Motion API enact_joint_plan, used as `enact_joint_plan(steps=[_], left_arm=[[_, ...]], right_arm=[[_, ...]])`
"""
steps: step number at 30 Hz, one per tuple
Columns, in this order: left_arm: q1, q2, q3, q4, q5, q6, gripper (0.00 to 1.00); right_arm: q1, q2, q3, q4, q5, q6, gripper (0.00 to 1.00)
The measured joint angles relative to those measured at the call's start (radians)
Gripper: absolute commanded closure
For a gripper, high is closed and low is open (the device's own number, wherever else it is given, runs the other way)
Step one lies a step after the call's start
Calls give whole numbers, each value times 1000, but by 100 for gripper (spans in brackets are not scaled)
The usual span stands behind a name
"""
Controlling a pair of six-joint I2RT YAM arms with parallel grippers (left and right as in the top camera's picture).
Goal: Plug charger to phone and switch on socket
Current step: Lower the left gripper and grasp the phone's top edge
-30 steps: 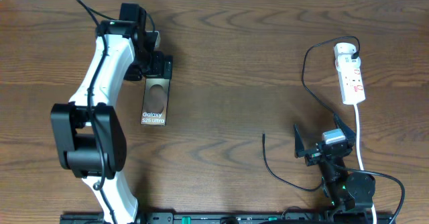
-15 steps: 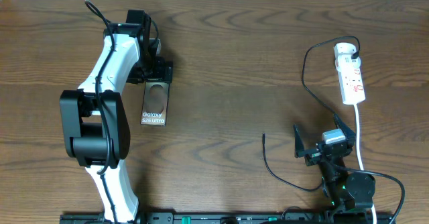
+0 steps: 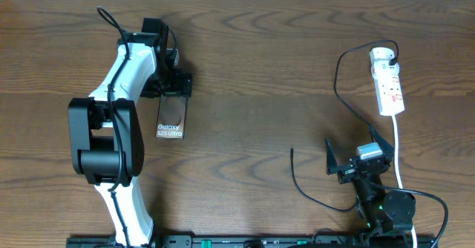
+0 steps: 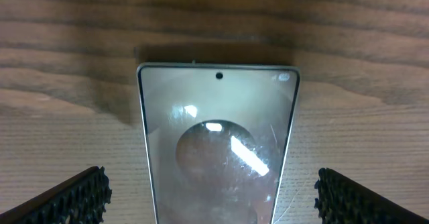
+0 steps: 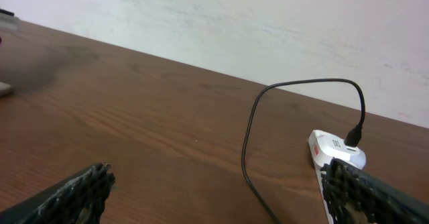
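A: That bench [image 3: 260,70] is a dark brown, with streaky wood grain all over.
B: And the phone [image 3: 171,118] is dark, with a brownish oval patch and white lettering at one end.
A: Close up, in the left wrist view, its face looks grey and glossy, with a pale rim and one tiny black dot.
B: The socket [image 3: 389,85] — white, red marks on top. Its cord [image 3: 397,155] is white as well.
A: The charger [image 3: 336,77] is black.
B: The left arm [image 3: 122,66] is white with black joints. The left claw [image 4: 211,177] is black, its pads [image 4: 77,196] finely ribbed.
A: The wall [image 5: 268,23] behind — off-white, faintly mottled.
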Motion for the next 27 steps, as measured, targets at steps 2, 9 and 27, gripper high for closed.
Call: enact_joint_plan(steps=[2,9,27], left_arm=[[0,0,-3,3,0,0,2],[0,0,-14,18,0,0,2],[0,0,-74,44,0,0,2]], right_arm=[[0,0,0,0,0,0,1],[0,0,0,0,0,0,1],[0,0,0,0,0,0,1]])
